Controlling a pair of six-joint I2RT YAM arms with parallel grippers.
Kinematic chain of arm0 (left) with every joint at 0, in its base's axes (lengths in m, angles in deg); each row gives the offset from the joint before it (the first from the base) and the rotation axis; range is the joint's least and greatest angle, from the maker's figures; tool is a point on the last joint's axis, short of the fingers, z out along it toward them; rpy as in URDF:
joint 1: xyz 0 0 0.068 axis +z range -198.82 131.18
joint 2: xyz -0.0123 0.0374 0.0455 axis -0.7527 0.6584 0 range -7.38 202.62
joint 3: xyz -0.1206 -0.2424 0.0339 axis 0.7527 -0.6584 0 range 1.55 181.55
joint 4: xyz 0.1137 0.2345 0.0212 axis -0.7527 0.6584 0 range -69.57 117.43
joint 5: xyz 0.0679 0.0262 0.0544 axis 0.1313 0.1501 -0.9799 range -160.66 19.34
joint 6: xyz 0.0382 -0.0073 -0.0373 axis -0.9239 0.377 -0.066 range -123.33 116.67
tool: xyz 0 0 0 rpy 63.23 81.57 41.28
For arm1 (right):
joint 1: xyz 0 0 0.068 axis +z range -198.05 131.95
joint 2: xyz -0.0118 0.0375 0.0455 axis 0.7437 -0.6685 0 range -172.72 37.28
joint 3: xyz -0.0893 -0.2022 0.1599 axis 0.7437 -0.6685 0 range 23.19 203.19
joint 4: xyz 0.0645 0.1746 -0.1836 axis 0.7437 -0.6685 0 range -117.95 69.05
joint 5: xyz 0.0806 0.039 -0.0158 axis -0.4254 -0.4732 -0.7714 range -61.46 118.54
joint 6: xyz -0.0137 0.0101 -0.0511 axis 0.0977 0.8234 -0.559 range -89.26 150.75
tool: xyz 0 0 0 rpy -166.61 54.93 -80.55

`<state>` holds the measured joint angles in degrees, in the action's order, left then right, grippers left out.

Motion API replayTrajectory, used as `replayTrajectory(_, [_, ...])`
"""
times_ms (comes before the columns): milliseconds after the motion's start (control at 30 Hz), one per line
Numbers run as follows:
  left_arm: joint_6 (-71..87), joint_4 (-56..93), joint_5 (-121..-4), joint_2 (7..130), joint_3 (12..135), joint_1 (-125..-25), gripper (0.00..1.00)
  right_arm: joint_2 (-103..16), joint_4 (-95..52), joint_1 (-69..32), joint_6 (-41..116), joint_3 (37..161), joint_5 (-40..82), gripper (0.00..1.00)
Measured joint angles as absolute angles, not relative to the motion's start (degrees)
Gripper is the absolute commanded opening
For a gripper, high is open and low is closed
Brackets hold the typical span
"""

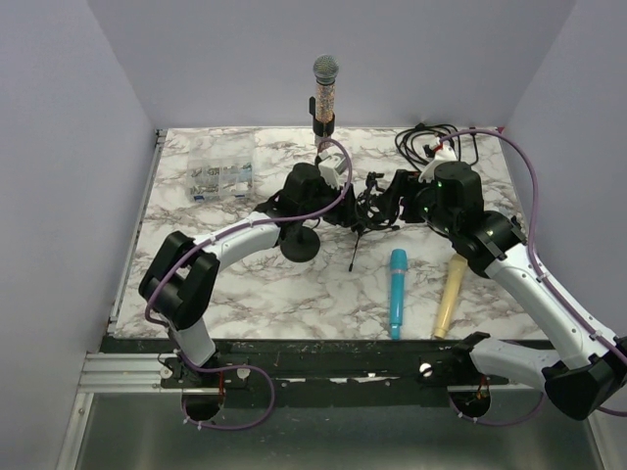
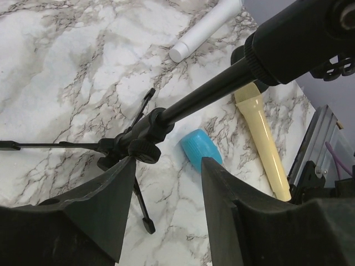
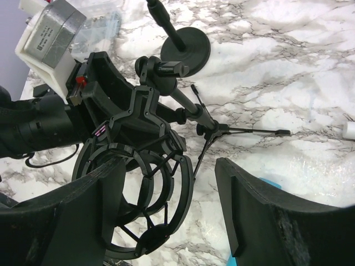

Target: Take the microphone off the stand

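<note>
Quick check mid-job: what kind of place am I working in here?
Probably a robot test booth, not a real studio: a marble-pattern tabletop boxed in by plain lilac walls, a metal rail along the near edge, and a blue microphone and cream microphone lying loose.

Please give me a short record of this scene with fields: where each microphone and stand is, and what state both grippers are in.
upright microphone: held in its clip on the round-base stand, at the back
tripod stand: mid-table, carries a shock mount
blue microphone: lying on the table, near side
cream microphone: lying right of the blue one
left gripper: open, tripod hub just ahead of it
right gripper: open, shock mount at its jaws
task state: microphone not yet removed
</note>
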<state>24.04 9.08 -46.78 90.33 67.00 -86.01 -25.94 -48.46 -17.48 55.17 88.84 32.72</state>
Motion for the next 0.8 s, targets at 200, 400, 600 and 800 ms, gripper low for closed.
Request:
replayTrajectory(200, [24.18, 8.93, -45.49, 91.95, 68.03, -85.86, 0.39, -25.98, -48.44, -17.48, 55.15, 88.84, 32.09, 0.71])
replayTrajectory(400, [25.73, 8.60, -44.18, 92.73, 68.18, -85.07, 0.34, -25.98, -48.44, -17.48, 55.15, 88.80, 31.85, 0.70])
replayTrajectory(600, [27.41, 8.58, -43.55, 93.67, 68.18, -84.53, 0.51, -25.98, -48.44, -17.48, 55.06, 88.77, 31.89, 0.70])
replayTrajectory(800, [27.83, 8.60, -44.18, 93.65, 68.18, -84.79, 0.51, -25.96, -48.20, -17.48, 55.06, 88.45, 31.89, 0.70])
